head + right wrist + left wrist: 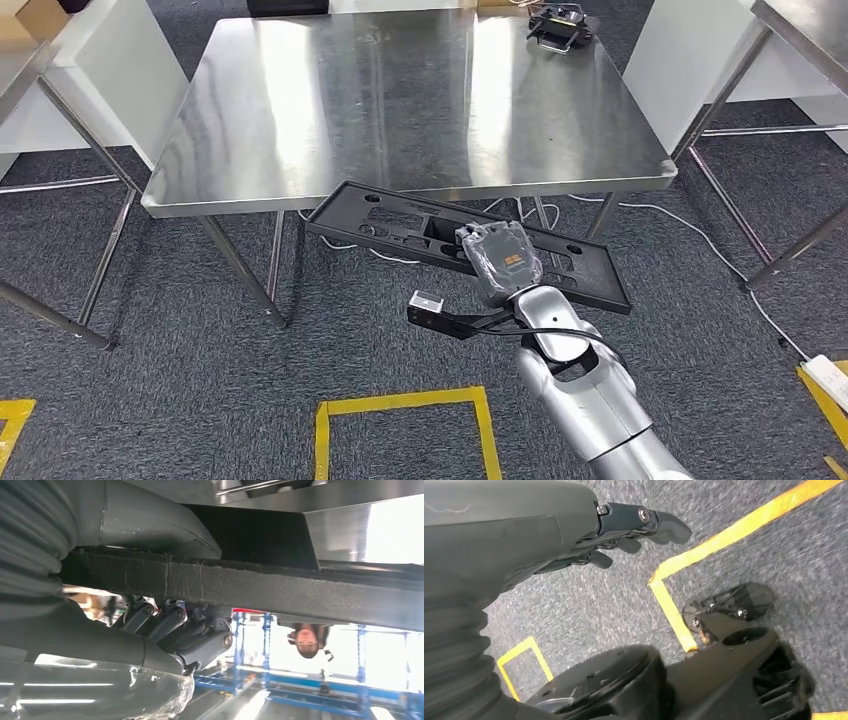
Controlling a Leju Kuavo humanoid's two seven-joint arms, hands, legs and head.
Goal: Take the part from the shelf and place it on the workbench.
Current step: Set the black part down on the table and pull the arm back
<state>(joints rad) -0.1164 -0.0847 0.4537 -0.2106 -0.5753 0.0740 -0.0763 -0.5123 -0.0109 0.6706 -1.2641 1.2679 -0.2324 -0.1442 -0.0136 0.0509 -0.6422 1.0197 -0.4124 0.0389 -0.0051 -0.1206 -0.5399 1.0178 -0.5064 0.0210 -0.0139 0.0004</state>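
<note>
My right hand (503, 260) grips the long black plastic part (400, 225) near its middle, holding it level just in front of and slightly above the near edge of the steel workbench (300, 110). In the right wrist view the part's edge (300, 590) is clamped between the grey thumb and the dark fingers (170, 625), with the near edge and top of the bench behind it. My left hand (624, 535) hangs over the grey carpet with nothing in it, its fingers loosely bent.
A small black device (558, 25) lies at the workbench's far right corner. Other steel tables (30, 60) flank it on both sides. Yellow tape (400, 405) marks a square on the carpet, a white cable (700, 235) runs at the right, and a person (307, 640) stands far off.
</note>
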